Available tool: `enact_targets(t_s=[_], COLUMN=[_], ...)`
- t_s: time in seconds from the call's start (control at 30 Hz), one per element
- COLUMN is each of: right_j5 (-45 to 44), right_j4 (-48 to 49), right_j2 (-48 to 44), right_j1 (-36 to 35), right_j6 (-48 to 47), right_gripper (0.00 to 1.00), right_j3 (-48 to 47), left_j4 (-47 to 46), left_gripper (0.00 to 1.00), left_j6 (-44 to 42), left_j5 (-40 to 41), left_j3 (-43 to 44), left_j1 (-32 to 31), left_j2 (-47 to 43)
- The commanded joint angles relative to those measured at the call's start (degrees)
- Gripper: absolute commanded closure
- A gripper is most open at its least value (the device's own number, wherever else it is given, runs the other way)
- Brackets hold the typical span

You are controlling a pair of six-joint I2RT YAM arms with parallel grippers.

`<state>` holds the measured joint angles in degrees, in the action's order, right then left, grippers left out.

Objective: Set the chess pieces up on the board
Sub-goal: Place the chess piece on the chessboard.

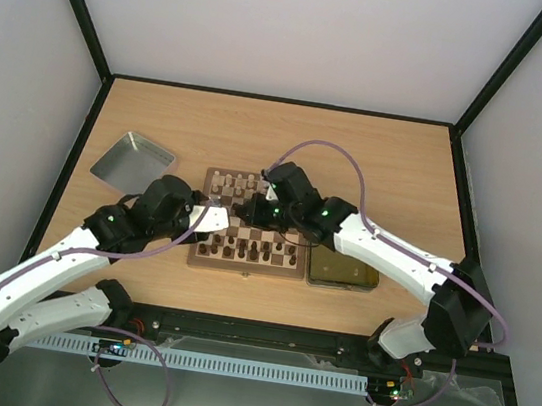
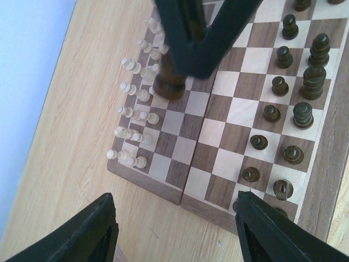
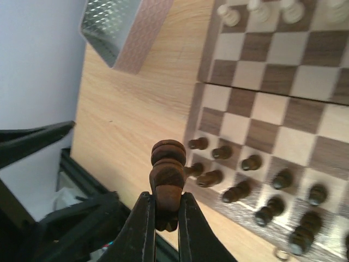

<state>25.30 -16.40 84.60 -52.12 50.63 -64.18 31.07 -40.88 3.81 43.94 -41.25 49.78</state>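
The board [image 1: 248, 260] lies mid-table, with pale pieces [image 2: 133, 109] in two rows along its far side and dark pieces [image 2: 289, 109] in two rows along its near side. My right gripper [image 3: 166, 212] is shut on a dark brown piece [image 3: 168, 172] and holds it above the board's left part. In the left wrist view the same piece [image 2: 169, 82] hangs high above the board near the pale rows. My left gripper [image 2: 174, 232] is open and empty, high over the table by the board's left edge. Both grippers, left [image 1: 210, 219] and right [image 1: 252, 208], show in the top view.
A silver tin lid [image 1: 133, 163] lies left of the board and also shows in the right wrist view [image 3: 122, 24]. A yellow-lined tin [image 1: 342, 271] sits against the board's right side. Black frame rails edge the table.
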Motion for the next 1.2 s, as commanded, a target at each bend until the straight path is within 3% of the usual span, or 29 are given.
enact_targets(t_s=[0.0, 0.27, 0.4, 0.5, 0.73, 1.17], right_j5=[-10.4, -20.8, -21.9, -21.8, -19.5, -15.0], right_j4=[-12.0, -23.2, -26.7, -29.4, -33.8, -36.3], right_j2=[-2.6, -3.9, -4.9, -5.3, -5.1, -0.3], right_j1=[0.2, 0.3, 0.3, 0.2, 0.2, 0.3], right_j6=[-6.5, -10.7, -11.4, -12.1, -13.2, -17.5], right_gripper=[0.98, 0.98, 0.98, 0.98, 0.98, 0.98], right_j3=[-3.1, -5.0, -3.7, -2.3, -0.8, 1.2], left_j4=[-1.2, -1.1, -0.5, 0.7, -0.1, -1.1], left_gripper=[0.38, 0.36, 0.25, 0.23, 0.18, 0.07], left_j6=[2.7, 6.2, 9.4, 12.2, 17.9, 19.6], left_j5=[-2.8, -14.2, -23.5, -29.4, -33.6, -40.0], left_j3=[0.3, 3.1, 6.9, 10.0, 12.6, 10.9], left_j1=[2.3, 14.1, 21.7, 25.5, 27.1, 35.1], left_j2=[-0.8, 1.6, 5.3, 8.2, 12.1, 15.0])
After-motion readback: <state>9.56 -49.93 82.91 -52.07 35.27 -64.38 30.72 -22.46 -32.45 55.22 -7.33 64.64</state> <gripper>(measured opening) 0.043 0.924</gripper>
